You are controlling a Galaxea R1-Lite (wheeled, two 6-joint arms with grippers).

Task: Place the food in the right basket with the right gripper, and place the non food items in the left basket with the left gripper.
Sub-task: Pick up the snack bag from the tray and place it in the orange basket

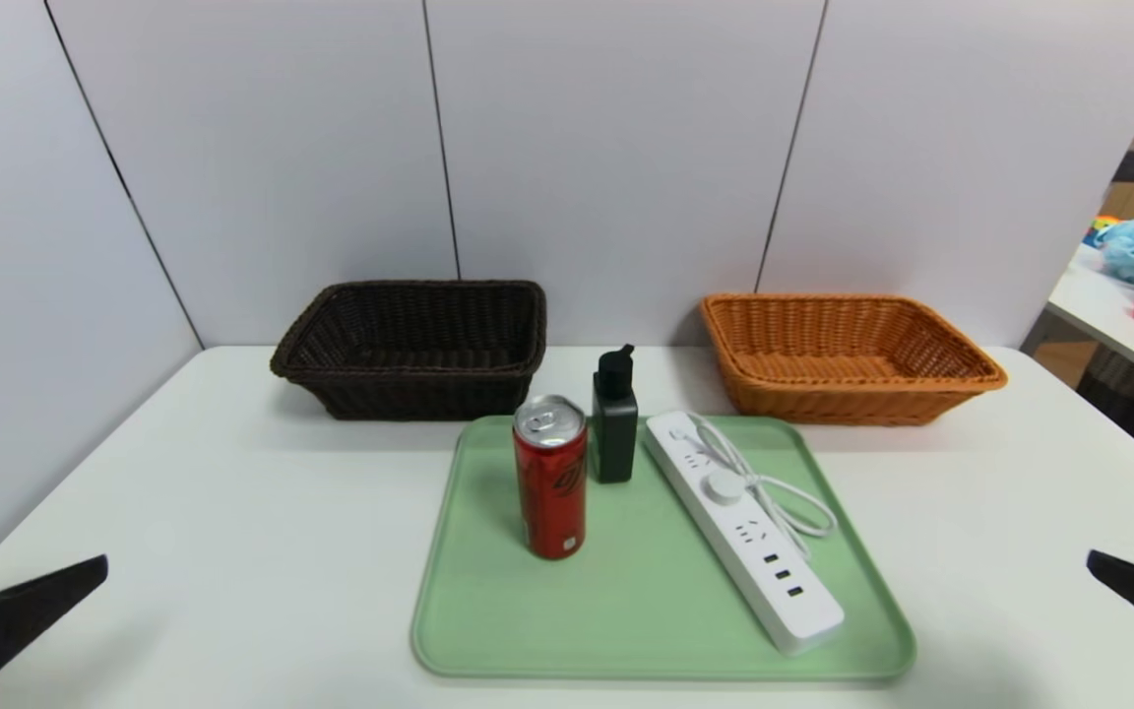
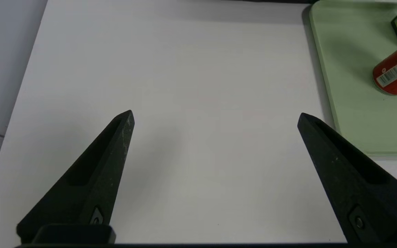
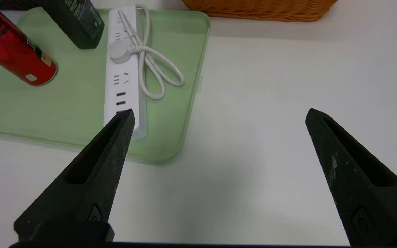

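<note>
The sorting is only just beginning, by the look of it: the red drink can (image 1: pixel 552 483), the pump bottle (image 1: pixel 615 423) and the power strip (image 1: pixel 744 532) are all sitting on the green tray (image 1: pixel 665 625), and both baskets are waiting unfilled. The can is standing upright on the tray's left part, the bottle is standing near its far edge, and the strip is lying along its right part with its cord beside it. Beyond the tray, the dark basket (image 1: pixel 419 394) is resting to the left and the orange basket (image 1: pixel 852 399) to the right. The left end effector (image 2: pixel 216 119) is hovering left of the tray over the desk (image 1: pixel 262 551), spread wide and holding nothing; the right end effector (image 3: pixel 222 117) is hovering near the tray's right side, equally wide and unladen. All three placements are remaining.
</note>
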